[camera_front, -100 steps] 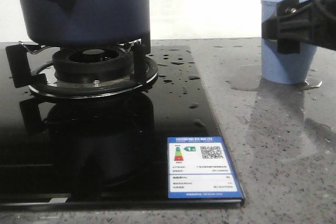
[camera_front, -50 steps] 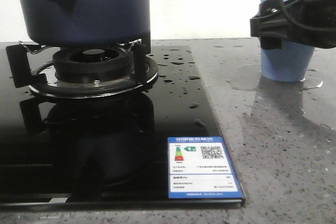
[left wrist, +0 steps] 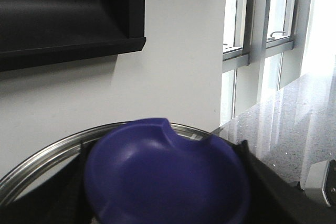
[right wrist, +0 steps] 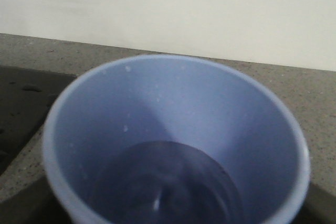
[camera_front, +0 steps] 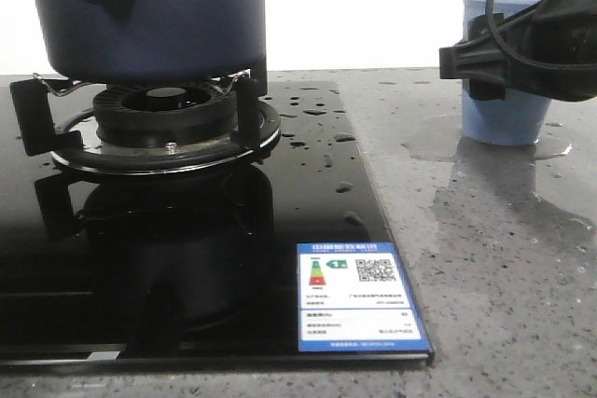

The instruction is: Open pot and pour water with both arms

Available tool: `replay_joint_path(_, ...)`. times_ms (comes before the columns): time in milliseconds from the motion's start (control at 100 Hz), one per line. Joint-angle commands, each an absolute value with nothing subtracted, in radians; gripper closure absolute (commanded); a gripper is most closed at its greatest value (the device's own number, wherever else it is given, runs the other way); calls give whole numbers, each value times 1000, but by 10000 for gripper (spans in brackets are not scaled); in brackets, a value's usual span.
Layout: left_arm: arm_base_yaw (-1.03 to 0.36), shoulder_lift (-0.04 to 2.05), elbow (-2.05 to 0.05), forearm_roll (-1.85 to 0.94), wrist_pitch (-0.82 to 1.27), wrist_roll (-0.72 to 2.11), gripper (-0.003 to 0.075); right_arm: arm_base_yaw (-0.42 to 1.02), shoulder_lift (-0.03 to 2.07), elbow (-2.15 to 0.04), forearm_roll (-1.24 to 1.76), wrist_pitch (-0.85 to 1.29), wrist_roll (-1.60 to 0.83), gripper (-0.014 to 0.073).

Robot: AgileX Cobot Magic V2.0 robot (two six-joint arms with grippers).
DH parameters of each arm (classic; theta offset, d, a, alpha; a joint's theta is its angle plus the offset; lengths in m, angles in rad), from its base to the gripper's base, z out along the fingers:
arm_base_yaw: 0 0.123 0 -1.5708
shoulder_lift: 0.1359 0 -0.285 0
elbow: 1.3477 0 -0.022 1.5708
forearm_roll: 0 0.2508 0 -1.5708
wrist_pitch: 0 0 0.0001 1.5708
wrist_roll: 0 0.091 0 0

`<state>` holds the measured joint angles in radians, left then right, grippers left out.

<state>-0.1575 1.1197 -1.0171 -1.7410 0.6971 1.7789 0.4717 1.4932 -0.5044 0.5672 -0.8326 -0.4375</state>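
Front view: the navy-blue pot (camera_front: 149,11) sits on the gas burner grate (camera_front: 154,123) of the black glass hob (camera_front: 187,258). Water droplets (camera_front: 312,109) lie on the glass to the right of the burner grate. Farther right of the burner grate, on the grey speckled tabletop (camera_front: 504,267), the light blue cup (camera_front: 508,90) stands in a puddle (camera_front: 438,142). The right hand (camera_front: 485,61) is at the cup's near side; whether its fingers are clamped on the cup cannot be determined. The right wrist view shows water (right wrist: 163,187) in the cup's bottom. In the left wrist view, the left hand's fingers are clamped either side of a purple-blue knob on a metal-rimmed lid (left wrist: 163,174).
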Motion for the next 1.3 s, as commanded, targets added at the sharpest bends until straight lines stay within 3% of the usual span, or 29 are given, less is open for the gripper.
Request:
replay_joint_path(0, -163, 1077, -1049, -1816, 693, 1772, 437, 472, 1466, -525, 541, -900, -427, 379)
replay_joint_path(100, -163, 1045, -1049, -1816, 650, 1772, 437, 477, 1417, -525, 539, -904, -427, 426)
replay_joint_path(270, -163, 982, -1049, -1816, 553, 1752, 437, 488, 1297, -554, 419, -895, -427, 431)
replay_joint_path(530, -163, 919, -1049, -1784, 480, 1685, 437, 491, 1230, -823, 182, -473, -427, 431)
replay_joint_path(940, -163, 911, -1049, -1784, 486, 1681, 437, 565, 1362, -1293, 0, 9, -427, 431)
replay_joint_path(1290, -163, 911, -1049, -1786, 486, 1681, 437, 623, 1494, -1457, -208, 98, -427, 431)
